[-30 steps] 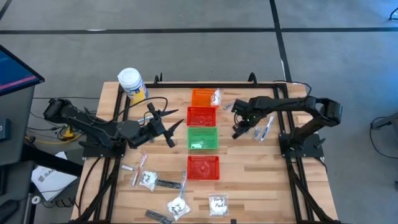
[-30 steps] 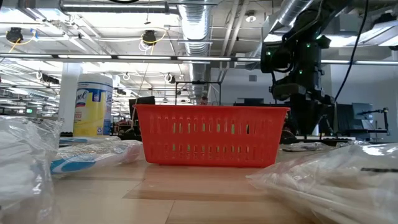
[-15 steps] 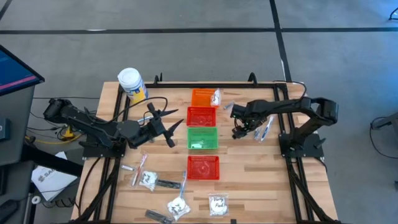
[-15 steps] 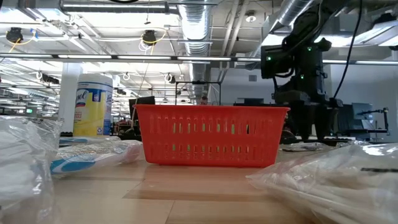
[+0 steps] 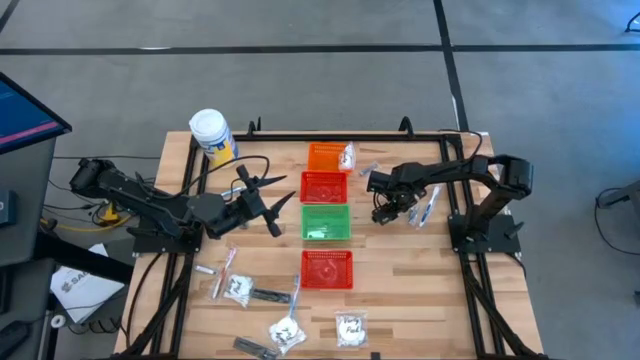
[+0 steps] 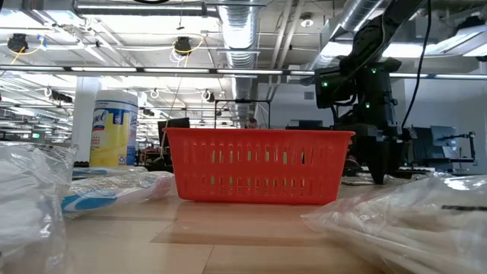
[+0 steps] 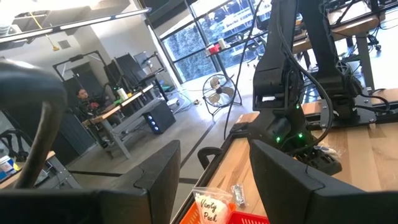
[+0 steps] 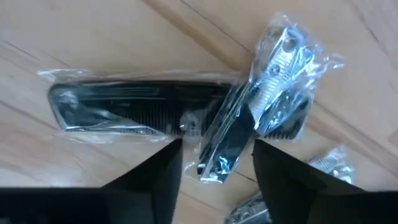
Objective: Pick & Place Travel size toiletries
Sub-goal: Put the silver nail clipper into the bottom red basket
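On the table's right part a black comb (image 8: 143,109) in clear wrap lies flat. A slim silvery-and-dark packet (image 8: 249,106) lies slanted across it. My right gripper (image 8: 217,180) points down just above them, open, its fingers on either side of the packet's lower end (image 8: 217,158); I see no touch. The high view shows it (image 5: 383,212) right of the green basket. More toiletries (image 5: 285,325) lie near the front edge. My left gripper (image 5: 270,205) hangs open and holds nothing, left of the baskets.
An orange (image 5: 323,157), a red (image 5: 324,186), a green (image 5: 326,222) and another red basket (image 5: 327,268) stand in a row down the table's middle. A sachet (image 5: 347,156) sits by the orange one. A white jar with a yellow label (image 5: 212,135) stands at the far left.
My right gripper has come down toward the comb and the packet on the table's right part, shifting slightly toward the baskets, still pointing down.
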Motion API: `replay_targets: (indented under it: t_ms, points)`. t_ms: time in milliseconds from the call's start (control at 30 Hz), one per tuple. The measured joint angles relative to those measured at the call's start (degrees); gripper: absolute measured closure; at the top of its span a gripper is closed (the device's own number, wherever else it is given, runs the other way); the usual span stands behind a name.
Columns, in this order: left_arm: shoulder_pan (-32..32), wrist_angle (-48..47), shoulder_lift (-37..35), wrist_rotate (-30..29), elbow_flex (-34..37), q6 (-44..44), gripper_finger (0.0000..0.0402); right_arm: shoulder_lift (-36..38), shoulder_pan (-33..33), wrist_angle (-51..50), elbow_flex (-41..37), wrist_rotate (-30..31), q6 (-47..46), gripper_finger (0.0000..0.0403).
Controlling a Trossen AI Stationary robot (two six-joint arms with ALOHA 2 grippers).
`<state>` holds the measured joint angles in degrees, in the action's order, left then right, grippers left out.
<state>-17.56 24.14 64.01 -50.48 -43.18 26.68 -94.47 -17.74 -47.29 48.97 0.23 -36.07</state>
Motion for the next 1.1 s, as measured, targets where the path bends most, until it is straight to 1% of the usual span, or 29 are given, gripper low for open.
replay_targets:
  t_ms: [267, 367, 500, 633, 700, 900, 1000, 1100]
  points:
    - [0.0, 0.0, 0.0, 0.0, 0.0, 0.0, 0.0215, -0.1, 0.0, -0.6, 0.0, 0.0, 1.8, 0.0334]
    - [0.0, 0.0, 0.0, 0.0, 0.0, 0.0, 0.0215, -0.1, 0.0, -0.7, 0.0, -0.1, 3.2, 0.0358]
    - [0.0, 0.0, 0.0, 0.0, 0.0, 0.0, 0.0215, -0.1, 0.4, -1.9, 0.0, -0.1, 3.7, 0.0357]
    - [0.0, 0.0, 0.0, 0.0, 0.0, 0.0, 0.0215, 0.1, 1.2, -3.1, 0.1, 0.0, 4.1, 0.0334]
    - [0.0, 0.0, 0.0, 0.0, 0.0, 0.0, 0.0215, 0.1, 1.8, -4.3, 0.6, 0.8, 4.2, 0.033]
    - [0.0, 0.0, 0.0, 0.0, 0.0, 0.0, 0.0215, 0.2, 3.7, -5.5, 3.4, 1.7, 4.6, 0.0358]
    - [0.0, 0.0, 0.0, 0.0, 0.0, 0.0, 0.0215, 0.2, 5.0, -6.9, 5.5, 1.8, 4.7, 0.0358]
    - [0.0, 0.0, 0.0, 0.0, 0.0, 0.0, 0.0215, 0.2, 6.7, -9.4, 8.2, 3.6, 4.7, 0.035]
